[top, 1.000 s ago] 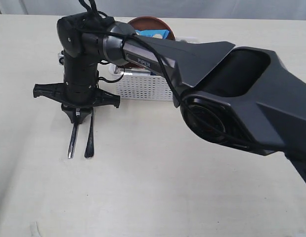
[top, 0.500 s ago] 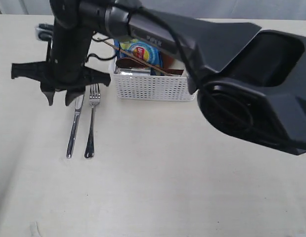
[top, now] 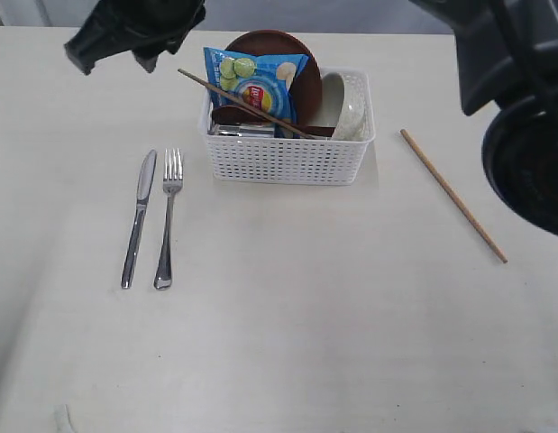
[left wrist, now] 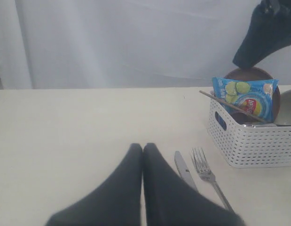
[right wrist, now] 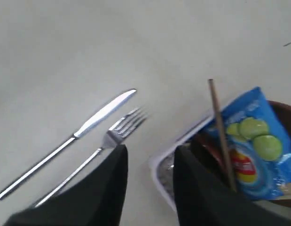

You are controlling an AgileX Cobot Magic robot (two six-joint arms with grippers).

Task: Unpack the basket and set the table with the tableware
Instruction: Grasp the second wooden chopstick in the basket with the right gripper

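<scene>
The white basket [top: 288,161] holds a brown plate [top: 279,43], an off-white bowl [top: 346,104], a blue chip bag [top: 256,81] and a chopstick [top: 242,104] slanting across its top. Left of it, the steel knife [top: 139,219] and fork [top: 168,219] lie side by side on the table [top: 288,343]. A second chopstick [top: 452,194] lies to the right. My right gripper [right wrist: 150,149] hangs open and empty, high beyond the knife and fork and left of the basket [right wrist: 159,162]. My left gripper [left wrist: 143,147] is shut and empty, high and well short of the knife [left wrist: 183,167].
The right arm's dark bulk [top: 522,99] covers the upper right of the exterior view. A pale curtain [left wrist: 112,42] hangs behind the table's far edge. Cup and spoon are not clearly visible inside the basket.
The right arm has lifted off the knife and fork and swung up toward the far left. The cutlery stays on the table, and the basket and right-hand chopstick are now uncovered.
</scene>
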